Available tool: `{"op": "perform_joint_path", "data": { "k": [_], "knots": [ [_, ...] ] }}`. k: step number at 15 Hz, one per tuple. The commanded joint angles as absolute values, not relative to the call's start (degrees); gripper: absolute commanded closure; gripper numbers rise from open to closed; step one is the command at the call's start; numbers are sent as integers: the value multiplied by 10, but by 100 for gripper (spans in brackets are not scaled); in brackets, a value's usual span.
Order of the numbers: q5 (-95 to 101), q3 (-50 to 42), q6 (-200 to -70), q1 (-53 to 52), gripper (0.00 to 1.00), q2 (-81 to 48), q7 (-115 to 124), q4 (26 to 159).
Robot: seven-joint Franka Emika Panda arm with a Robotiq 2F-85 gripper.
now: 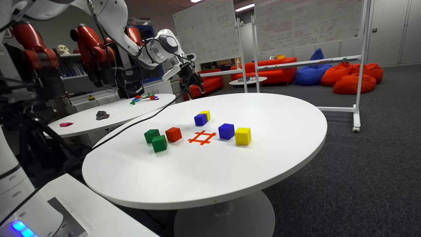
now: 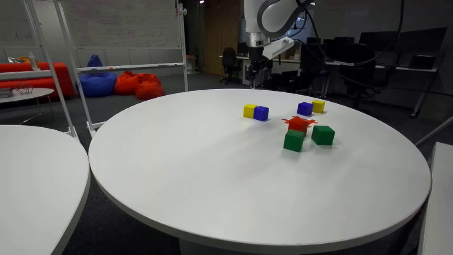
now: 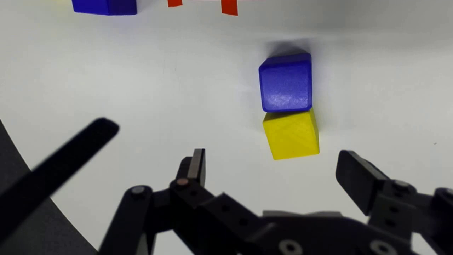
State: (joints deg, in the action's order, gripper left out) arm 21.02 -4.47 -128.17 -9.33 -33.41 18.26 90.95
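gripper jaws wide apart, blocks blue a and yellow a nearest

wrist view, left to right: dark bar, out of focus, ran in over the table edge. blue b was cut off by the top of frame, then came two ends of the red tape. blue a and yellow a sat right of middle, seemingly in contact, yellow a on the side toward the gripper. jaws stood clear of both blocks, gap between them just short of yellow a.

in an exterior view, left to right: arm spanned in from the left edge, gripper raised at its end. side table carried a pink item and a dark lump, both too small to identify. on the table, green 1 and green 2 sat apart from each other, red block just beside them. next was the tape, laid as crossed strips around a square. blue a and yellow a lay past the tape, gripper above them in frame. blue b and yellow b sat right of the tape, side by side; could not tell if they touched. sofa and bean bags stood behind, well apart from the table.
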Motion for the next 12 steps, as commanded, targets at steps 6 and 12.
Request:
{"op": "perform_joint_path", "data": {
  "k": [6, 12],
  "knots": [
    [214, -54, -1257, -97, 0, -355, 166, 856],
    [211, -53, -1256, -96, 0, -359, 161, 850]
  ]
}}
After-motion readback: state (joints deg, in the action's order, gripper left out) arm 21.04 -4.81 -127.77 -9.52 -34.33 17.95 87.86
